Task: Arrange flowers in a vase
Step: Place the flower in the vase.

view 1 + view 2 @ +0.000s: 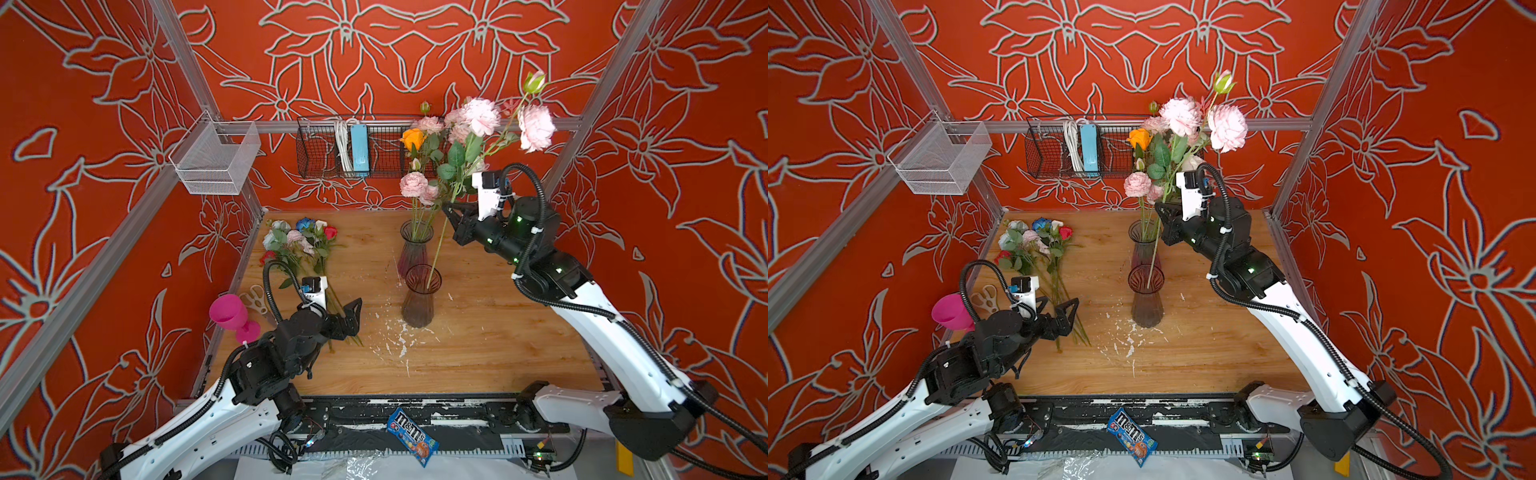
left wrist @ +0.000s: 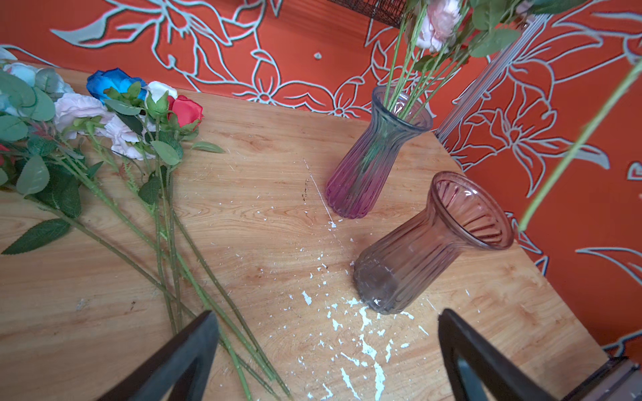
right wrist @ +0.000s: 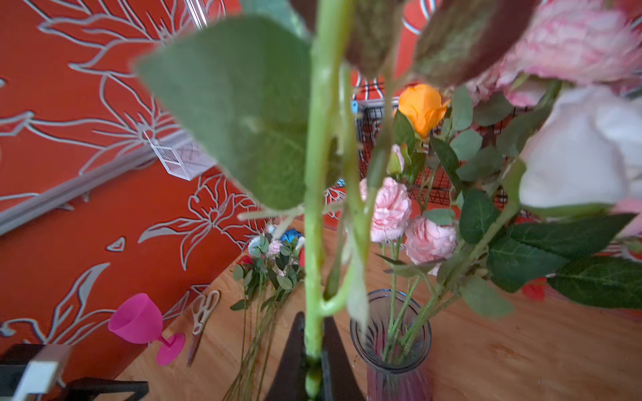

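Aiming a peony [image 1: 536,126] at the front vase [image 1: 417,307]
Right jaws are clamping its stem to steer it — left jaws are hanging apart, empty.

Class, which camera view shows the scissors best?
The right wrist view: the scissors lie whole beside the pink goblet. In both top views the left arm hides their blades; the left wrist view misses them.

Mark: brown glass vase [image 1: 1147,305]. Right gripper [image 1: 1162,214] above and behind it, clamped on pink peony spray [image 1: 1183,116], stem end at its mouth. Left gripper [image 1: 1059,306] beside it, jaws apart, over loose flowers [image 1: 1034,241].
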You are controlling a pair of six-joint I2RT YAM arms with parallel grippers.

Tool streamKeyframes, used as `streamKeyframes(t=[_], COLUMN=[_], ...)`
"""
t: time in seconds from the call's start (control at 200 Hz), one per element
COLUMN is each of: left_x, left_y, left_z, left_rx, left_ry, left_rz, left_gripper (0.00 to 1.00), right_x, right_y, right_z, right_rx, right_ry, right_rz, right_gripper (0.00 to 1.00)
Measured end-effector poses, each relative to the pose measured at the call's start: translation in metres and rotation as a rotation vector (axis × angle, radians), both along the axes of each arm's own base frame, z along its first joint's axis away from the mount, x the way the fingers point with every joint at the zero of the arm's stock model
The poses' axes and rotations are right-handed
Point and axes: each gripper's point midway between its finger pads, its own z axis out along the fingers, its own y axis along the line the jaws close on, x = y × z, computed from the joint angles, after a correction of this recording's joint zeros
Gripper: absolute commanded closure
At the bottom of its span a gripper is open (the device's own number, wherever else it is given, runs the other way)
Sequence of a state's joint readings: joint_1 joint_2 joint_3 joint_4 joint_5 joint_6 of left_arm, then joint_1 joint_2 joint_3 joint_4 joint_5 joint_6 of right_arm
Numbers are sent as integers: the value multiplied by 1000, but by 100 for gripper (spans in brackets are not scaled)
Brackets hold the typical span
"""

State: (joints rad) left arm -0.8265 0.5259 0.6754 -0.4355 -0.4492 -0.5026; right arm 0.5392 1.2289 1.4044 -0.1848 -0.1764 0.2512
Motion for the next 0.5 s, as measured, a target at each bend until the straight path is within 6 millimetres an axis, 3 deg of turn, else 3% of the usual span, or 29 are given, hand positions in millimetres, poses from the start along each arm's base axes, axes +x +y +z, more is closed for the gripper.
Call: streamKeyframes(t=[0.155,0.37,0.495], left_x=[-3,-2,2], left_y=[3,2,-2], left_z=[4,-6,-12], left_rx=[-28,-14,6], left_ry=[-11,6,23], left_rz=[3,4,3], left_gripper=[2,2,2], right_x=[15,18,16], right_y=[9,14,16], right_z=[-27,-74,-88], right_rx=[-37,-76,-85], right_ry=[16,67,91], right_rz=[0,23,38], right_gripper=[100,100,87])
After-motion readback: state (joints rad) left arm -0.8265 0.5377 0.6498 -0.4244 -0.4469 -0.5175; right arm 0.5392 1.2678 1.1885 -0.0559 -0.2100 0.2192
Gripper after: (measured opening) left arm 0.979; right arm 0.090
